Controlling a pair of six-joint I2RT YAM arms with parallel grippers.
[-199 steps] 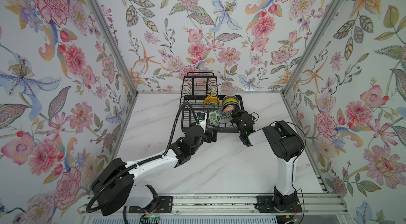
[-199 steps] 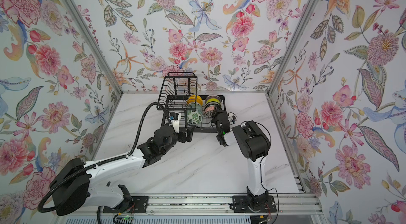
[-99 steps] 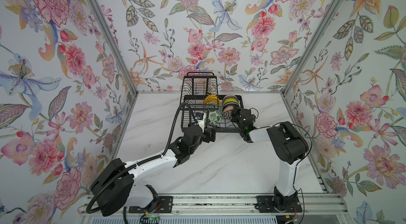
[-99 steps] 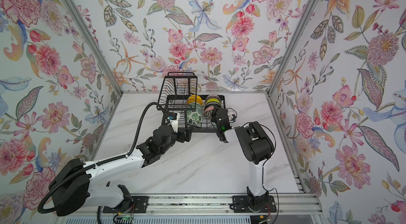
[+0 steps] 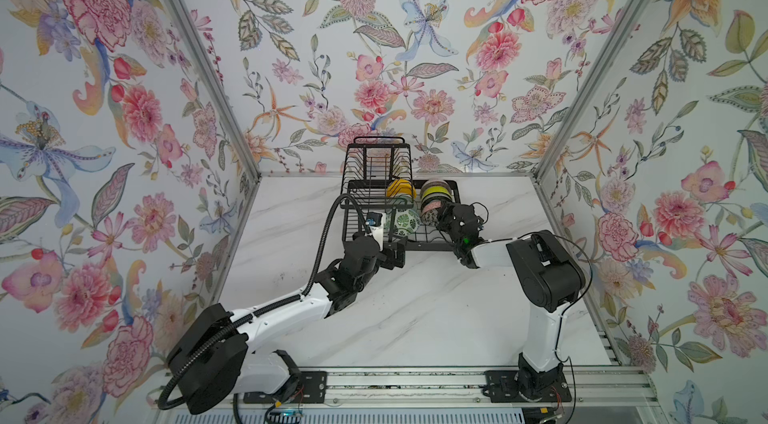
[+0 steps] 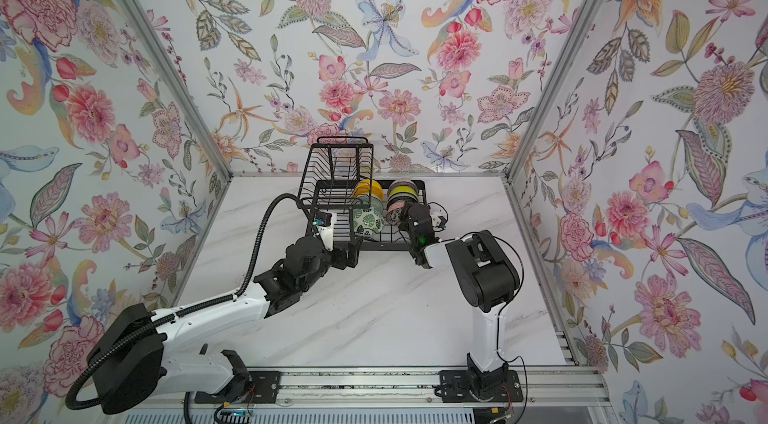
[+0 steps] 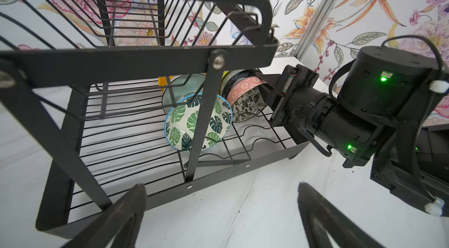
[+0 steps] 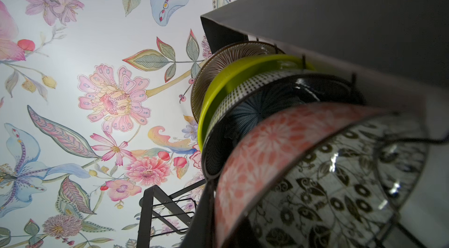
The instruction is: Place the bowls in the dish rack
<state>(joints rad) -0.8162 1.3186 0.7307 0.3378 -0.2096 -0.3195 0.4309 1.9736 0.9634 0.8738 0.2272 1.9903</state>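
My right tool (image 7: 263,84) sits narrow at the rim of the black-and-white bowl (image 7: 245,104); whether it grips, I cannot tell. My left tool (image 7: 218,210) gapes wide, empty. If that rim misses a slot, the bowl may topple forward. It stands on edge in the lower tray of the dish rack (image 7: 247,165), mouth toward the back wall (image 5: 415,68), axis lying front to back.

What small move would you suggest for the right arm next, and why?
Probably open the right pincer fully and draw it back from the round black-and-white patterned bowl with the pink inside. That bowl already stands on edge in the lower tray of the black wire dish rack, and the pincer sits at its rim; whether it grips, I cannot tell.
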